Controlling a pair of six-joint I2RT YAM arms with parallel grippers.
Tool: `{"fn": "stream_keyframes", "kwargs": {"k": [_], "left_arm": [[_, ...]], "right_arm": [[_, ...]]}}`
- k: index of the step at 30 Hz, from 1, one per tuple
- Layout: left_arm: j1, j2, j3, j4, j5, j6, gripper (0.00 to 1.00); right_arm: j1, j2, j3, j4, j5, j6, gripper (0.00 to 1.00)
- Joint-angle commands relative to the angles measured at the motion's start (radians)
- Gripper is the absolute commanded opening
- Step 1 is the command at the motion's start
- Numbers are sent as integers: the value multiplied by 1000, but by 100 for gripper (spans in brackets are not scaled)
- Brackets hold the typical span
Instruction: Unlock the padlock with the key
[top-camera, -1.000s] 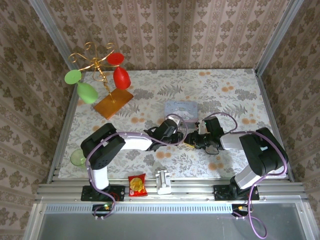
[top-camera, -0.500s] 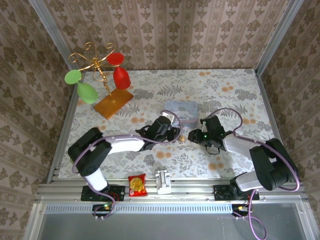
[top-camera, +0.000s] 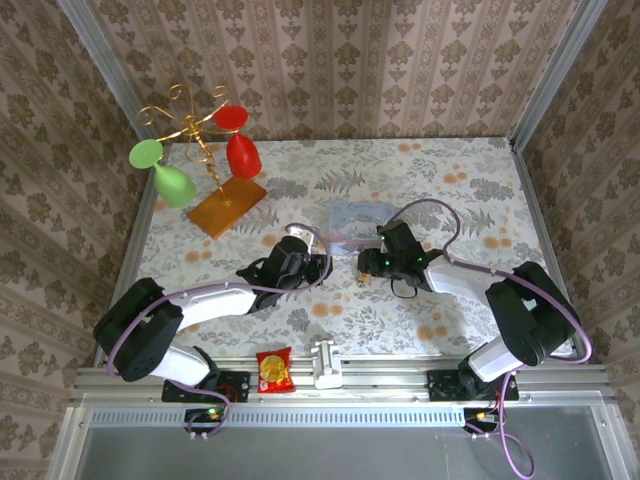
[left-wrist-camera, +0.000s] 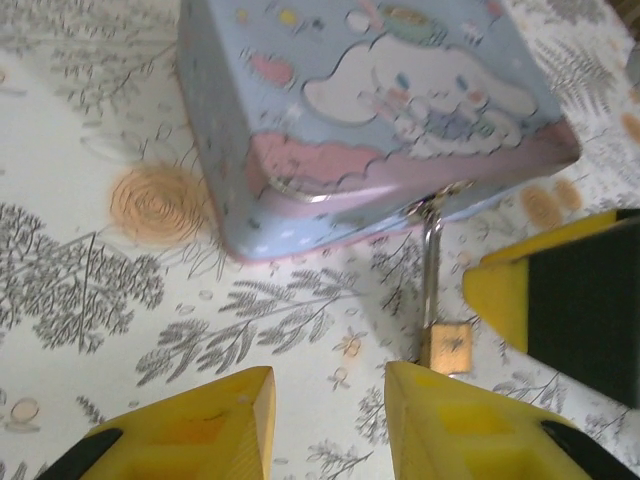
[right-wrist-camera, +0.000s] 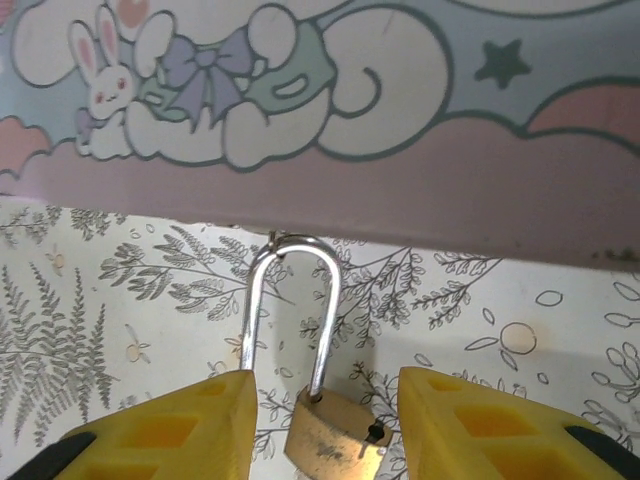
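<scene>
A tiny brass padlock (right-wrist-camera: 335, 440) hangs by its thin silver shackle (right-wrist-camera: 290, 310) from the front hasp of the pale blue cartoon tin (right-wrist-camera: 400, 110). The body is tilted, empty shackle hole facing up. One shackle leg enters the body; the other runs down beside it, its end hidden behind my finger. My right gripper (right-wrist-camera: 325, 430) is open, its yellow fingers on either side of the padlock, apart from it. My left gripper (left-wrist-camera: 330, 420) is open and empty, just left of the padlock (left-wrist-camera: 447, 347) and in front of the tin (left-wrist-camera: 370, 110). From above, both grippers (top-camera: 305, 265) (top-camera: 368, 262) sit before the tin (top-camera: 362, 218).
A gold rack (top-camera: 195, 140) with red and green glasses stands on an orange base (top-camera: 225, 205) at the back left. A red snack packet (top-camera: 274, 370) and a white object (top-camera: 327, 362) lie on the front rail. Patterned walls close in three sides.
Both grippers moved in front of the tin. The left one backed away to the left, and the right one came in around the padlock.
</scene>
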Motion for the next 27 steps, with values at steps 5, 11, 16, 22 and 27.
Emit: {"fn": "stream_keyframes", "kwargs": {"k": [5, 11, 16, 22, 27], "left_arm": [[3, 3, -9, 65, 19, -31, 34], [3, 13, -7, 82, 23, -37, 34], [3, 27, -2, 90, 31, -40, 34], [3, 28, -4, 97, 34, -47, 34], [6, 28, 8, 92, 33, -40, 34]], "right_arm": [[-5, 71, 17, 72, -22, -6, 37], [-7, 90, -7, 113, -27, 2, 36], [-7, 126, 10, 122, -35, 4, 35], [-7, 131, -26, 160, -32, 31, 29], [-10, 129, -56, 222, -24, 63, 23]]}}
